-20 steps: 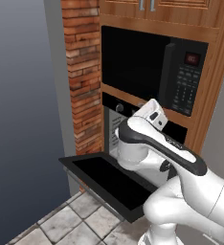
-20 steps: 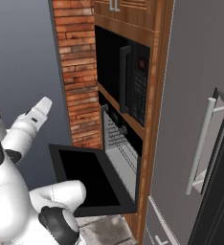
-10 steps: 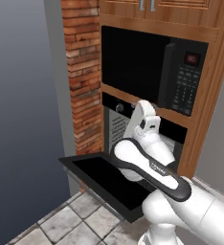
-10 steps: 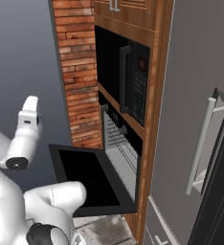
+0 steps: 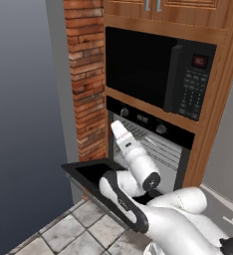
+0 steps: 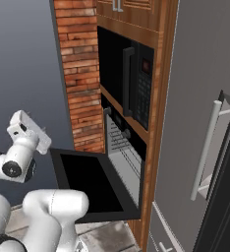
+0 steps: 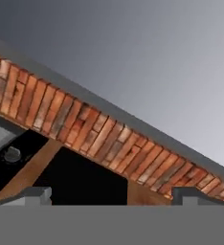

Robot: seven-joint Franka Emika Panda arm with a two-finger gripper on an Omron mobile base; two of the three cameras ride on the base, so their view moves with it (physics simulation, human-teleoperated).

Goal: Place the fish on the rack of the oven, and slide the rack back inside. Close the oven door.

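The black oven (image 5: 147,119) (image 6: 118,122) stands with its oven door (image 5: 91,175) (image 6: 87,183) dropped flat, and ribbed silver inner walls show behind it. I cannot tell the rack apart from those ribs. The fish is out of view. My white hand (image 5: 122,138) (image 6: 24,132) is raised over the door's left part and points up toward the brick column. In the hand view my gripper (image 7: 114,196) is open with nothing between its fingertips (image 7: 37,194), and an oven knob (image 7: 11,154) shows at the left.
A black microwave (image 5: 153,69) (image 6: 136,78) with a keypad sits above the oven. A brick column (image 5: 86,74) (image 6: 77,64) flanks it on the left. A grey fridge with a bar handle (image 6: 208,142) stands at the right. My own arm crosses in front of the door.
The arm has swung: my hand moved left and a little down in front of the oven. The oven door has stayed down and the jaws have stayed wide.
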